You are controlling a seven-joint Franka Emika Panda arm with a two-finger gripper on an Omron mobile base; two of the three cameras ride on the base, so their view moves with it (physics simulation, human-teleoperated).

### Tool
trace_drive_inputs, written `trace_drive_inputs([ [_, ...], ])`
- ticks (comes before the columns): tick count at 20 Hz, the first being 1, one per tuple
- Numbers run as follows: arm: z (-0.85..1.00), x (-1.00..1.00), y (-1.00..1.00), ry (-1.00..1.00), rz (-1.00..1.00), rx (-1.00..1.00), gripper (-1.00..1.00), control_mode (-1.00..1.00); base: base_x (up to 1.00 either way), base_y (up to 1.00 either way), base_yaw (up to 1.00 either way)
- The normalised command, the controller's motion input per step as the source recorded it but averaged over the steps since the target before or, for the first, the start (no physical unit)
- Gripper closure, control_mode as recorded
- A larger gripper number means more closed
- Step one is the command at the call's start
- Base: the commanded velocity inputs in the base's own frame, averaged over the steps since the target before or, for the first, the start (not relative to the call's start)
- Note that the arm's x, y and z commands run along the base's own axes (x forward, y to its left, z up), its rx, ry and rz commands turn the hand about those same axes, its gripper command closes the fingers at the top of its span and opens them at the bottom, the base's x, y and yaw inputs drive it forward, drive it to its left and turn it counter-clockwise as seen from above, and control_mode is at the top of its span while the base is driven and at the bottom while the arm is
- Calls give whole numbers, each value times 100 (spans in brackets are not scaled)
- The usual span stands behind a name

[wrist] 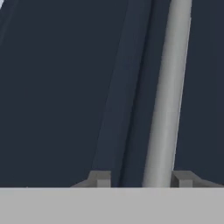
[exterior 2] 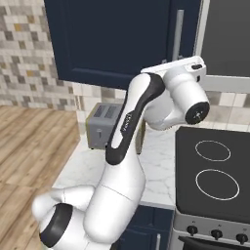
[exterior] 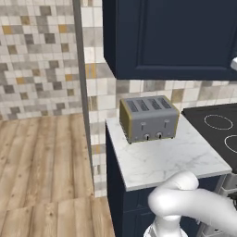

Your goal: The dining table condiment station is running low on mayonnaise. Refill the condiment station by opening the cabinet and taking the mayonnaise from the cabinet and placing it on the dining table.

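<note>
The cabinet [exterior: 171,37] is a navy wall unit above the counter, and its door [exterior 2: 112,39] is closed. Its long silver bar handle [exterior 2: 179,34] runs vertically near the door's right edge. In the hand view the handle [wrist: 166,96] passes between my two finger tips, and my gripper [wrist: 142,179] is still open around it. The right finger tip [wrist: 183,178] touches the bar. In the right base view the arm reaches up so that the hand sits at the foot of the handle. The mayonnaise is hidden and the dining table is out of view.
A silver toaster [exterior: 149,118] stands on the short marble counter [exterior: 162,157] below the cabinet. A black stovetop [exterior 2: 215,171] adjoins the counter on the right. Wooden floor [exterior: 41,162] lies open to the left, bounded by tiled walls.
</note>
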Motion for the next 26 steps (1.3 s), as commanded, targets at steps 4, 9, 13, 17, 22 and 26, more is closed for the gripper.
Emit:
trace_drive_inputs([
  [4,0,-92,100,0,7,-11,100,-100,0,0,0],
  [9,0,-89,100,0,3,-8,100,-100,0,0,0],
  [13,-3,-100,98,0,5,-4,100,-100,0,0,0],
  [17,-31,-99,82,0,11,-3,-100,-100,0,0,0],
  [22,-16,-48,1,0,5,4,-100,-100,0,0,0],
  [26,-20,-10,-100,0,8,25,-100,-100,0,0,0],
])
